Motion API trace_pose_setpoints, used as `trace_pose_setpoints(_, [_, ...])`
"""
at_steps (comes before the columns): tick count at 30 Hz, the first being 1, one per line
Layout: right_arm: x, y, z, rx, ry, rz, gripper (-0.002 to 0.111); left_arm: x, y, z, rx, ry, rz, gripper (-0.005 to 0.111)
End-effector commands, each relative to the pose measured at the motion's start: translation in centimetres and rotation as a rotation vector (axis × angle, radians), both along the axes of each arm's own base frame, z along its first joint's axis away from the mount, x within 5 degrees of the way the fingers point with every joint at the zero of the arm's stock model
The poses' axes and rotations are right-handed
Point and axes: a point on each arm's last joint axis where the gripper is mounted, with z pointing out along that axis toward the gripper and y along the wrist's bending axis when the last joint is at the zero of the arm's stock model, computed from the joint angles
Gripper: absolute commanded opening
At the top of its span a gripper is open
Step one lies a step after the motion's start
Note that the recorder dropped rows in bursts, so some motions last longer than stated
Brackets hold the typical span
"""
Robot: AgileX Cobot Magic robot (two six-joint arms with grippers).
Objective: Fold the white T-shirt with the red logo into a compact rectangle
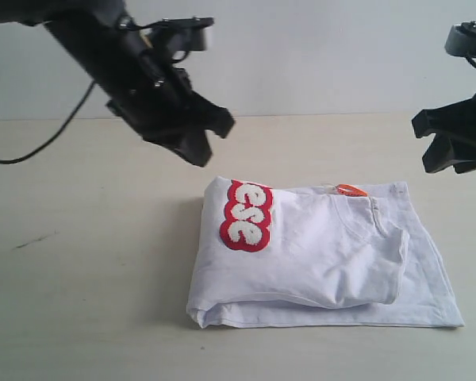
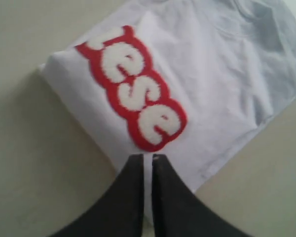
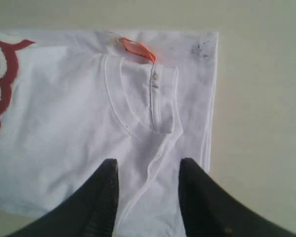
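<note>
On the pale, matte counter, near its middle, one white T-shirt is laid folded into a roughly rectangular, layered bundle. The cloth is seen to be soft cotton, gently rumpled, with rounded fold edges along the near side and a flatter lower layer protruding on the right. One red logo is carried on the top layer at the bundle's left end; it is made of fuzzy white bubble letters on a thick red outline, and three whole letters, "ese", can be read, with part of a further one glimpsed at the fold in the left wrist view. One small orange neck tag, looped and glossy, is seen at the far edge, just beside the ribbed collar, whose stitched seam is curved across the cloth. A few dark smudges are noticed near one corner of the shirt.

Two black arms are held above the counter, one on each side. The left tool is raised over the logo end; its two dark, tapered fingers are pressed almost together, only a thin slit being left, and nothing is gripped. The right tool is raised over the collar end; its two fingers are kept well apart, and nothing is gripped. One thin black cable is hung from the left arm before the plain wall.
</note>
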Motion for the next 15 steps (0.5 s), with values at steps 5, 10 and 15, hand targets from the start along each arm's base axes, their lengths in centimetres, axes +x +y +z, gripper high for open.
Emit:
trace_pose_setpoints(5, [-1.2,-0.1,3.2,-0.026,-0.149,-0.009,0.04,-5.4,9.1,2.9,-0.064,-0.206,0.202,0.0])
trace_pose_setpoints(10, [-2.1,0.0,4.7,-0.033,-0.208,-0.011,0.04,-10.6,11.8,4.4,-0.172,-0.394,0.283,0.0])
trace_pose_setpoints(15, [-2.7,0.3,5.7,-0.003,-0.248,-0.014,0.04,-16.1,14.1,6.2,-0.307,-0.565,0.33,0.0])
